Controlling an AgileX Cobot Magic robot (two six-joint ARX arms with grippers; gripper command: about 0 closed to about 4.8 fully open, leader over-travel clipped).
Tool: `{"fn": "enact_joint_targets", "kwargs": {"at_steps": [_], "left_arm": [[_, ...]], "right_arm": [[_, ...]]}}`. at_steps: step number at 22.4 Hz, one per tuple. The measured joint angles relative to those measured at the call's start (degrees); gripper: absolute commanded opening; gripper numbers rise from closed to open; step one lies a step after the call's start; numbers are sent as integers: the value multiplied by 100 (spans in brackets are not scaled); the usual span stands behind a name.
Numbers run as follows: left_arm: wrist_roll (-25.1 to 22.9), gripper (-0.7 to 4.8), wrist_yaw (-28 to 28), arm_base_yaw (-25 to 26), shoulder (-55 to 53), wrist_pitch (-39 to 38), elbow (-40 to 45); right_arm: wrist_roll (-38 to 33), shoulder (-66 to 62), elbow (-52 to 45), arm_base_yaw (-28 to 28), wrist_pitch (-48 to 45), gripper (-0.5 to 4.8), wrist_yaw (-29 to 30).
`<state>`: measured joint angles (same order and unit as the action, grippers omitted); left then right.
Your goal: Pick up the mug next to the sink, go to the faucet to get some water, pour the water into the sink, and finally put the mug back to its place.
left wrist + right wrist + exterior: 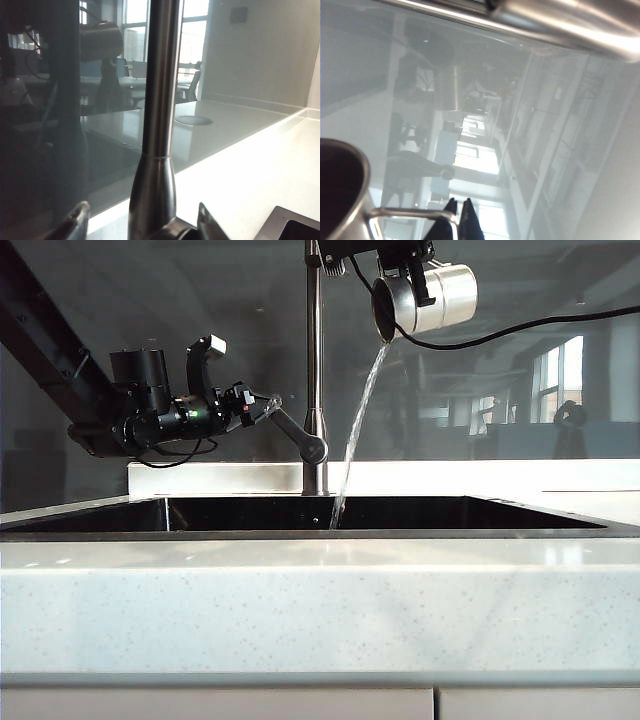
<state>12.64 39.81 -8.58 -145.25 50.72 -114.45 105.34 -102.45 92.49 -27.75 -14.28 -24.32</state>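
High at the right, the steel mug is tipped on its side with its mouth facing left. Water runs from its lip down into the black sink. My right gripper is shut on the mug's wire handle; its dark fingertips pinch the wire beside the mug's rim. The chrome faucet rises behind the basin. My left gripper is at its lever, jaws open, one on each side of the lever's far end; I cannot tell whether they touch it.
A pale speckled countertop runs in front of the sink and behind it. Dark glass stands right behind the faucet. A round disc is reflected in the glass. A black cable trails from the right arm.
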Motion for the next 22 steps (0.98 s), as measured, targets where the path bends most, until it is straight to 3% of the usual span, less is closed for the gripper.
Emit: {"fn": "enact_joint_targets", "kwargs": {"at_steps": [8, 12, 19, 22], "left_arm": [[0, 268, 0, 0, 0, 2, 0], [0, 268, 0, 0, 0, 0, 0], [0, 268, 0, 0, 0, 0, 0], [0, 268, 0, 0, 0, 2, 0]], "right_arm": [[-74, 0, 0, 0, 0, -4, -120], [-544, 0, 0, 0, 0, -4, -120], [-3491, 17, 2, -4, 170, -4, -975], [-5084, 208, -2, 116, 1032, -4, -887]]}}
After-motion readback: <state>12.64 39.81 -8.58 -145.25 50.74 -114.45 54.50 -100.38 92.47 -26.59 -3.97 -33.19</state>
